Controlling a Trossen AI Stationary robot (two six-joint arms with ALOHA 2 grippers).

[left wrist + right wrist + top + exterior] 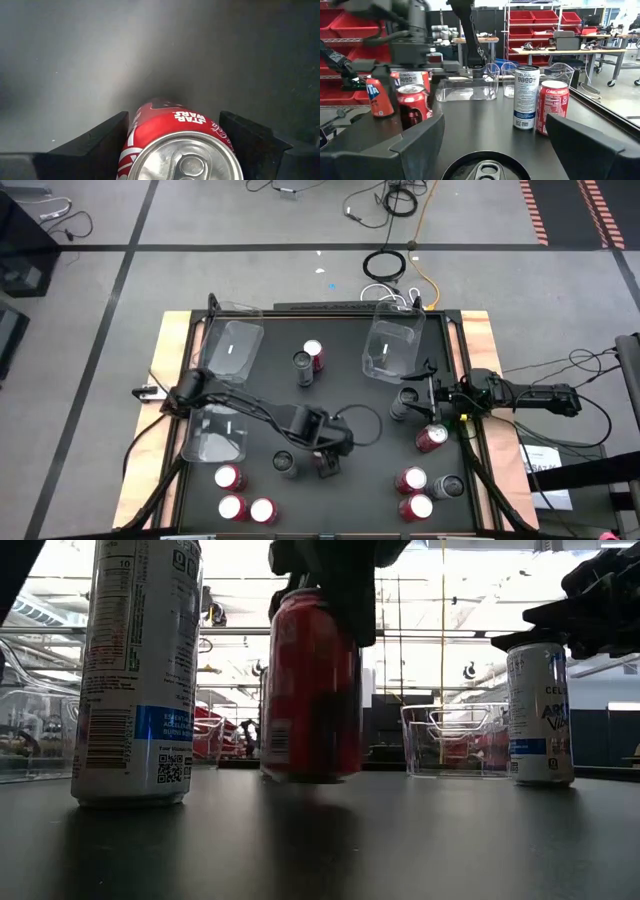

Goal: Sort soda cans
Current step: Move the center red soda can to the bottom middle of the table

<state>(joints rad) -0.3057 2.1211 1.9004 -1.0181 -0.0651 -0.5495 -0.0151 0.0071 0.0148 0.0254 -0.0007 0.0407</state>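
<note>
Two arms are at work over the table (190,480), each with a can between its fingers. The left gripper (326,462) sits at about six o'clock from the table's middle, its fingers (100,142) set on either side of a red can (175,145). In the low view that can (310,685) looks tilted and blurred, its base just off the table, so I judge the gripper closed on it and the lift under way. The right gripper (412,397) reaches in from three o'clock and hovers over a dark can (485,167), whose top shows between widely parted fingers (415,142); nothing is held there.

Loose cans lie about: a red group (243,500) at seven o'clock, a mixed group (420,490) at five o'clock, and a red and dark pair (308,360) at twelve o'clock. Clear bins (232,345) stand at ten and one o'clock, seemingly empty, so sorting looks barely begun.

Next, the left arm likely needs to raise the red can clear of the dark can (286,463) beside it and carry it over a bin, keeping it upright.
</note>
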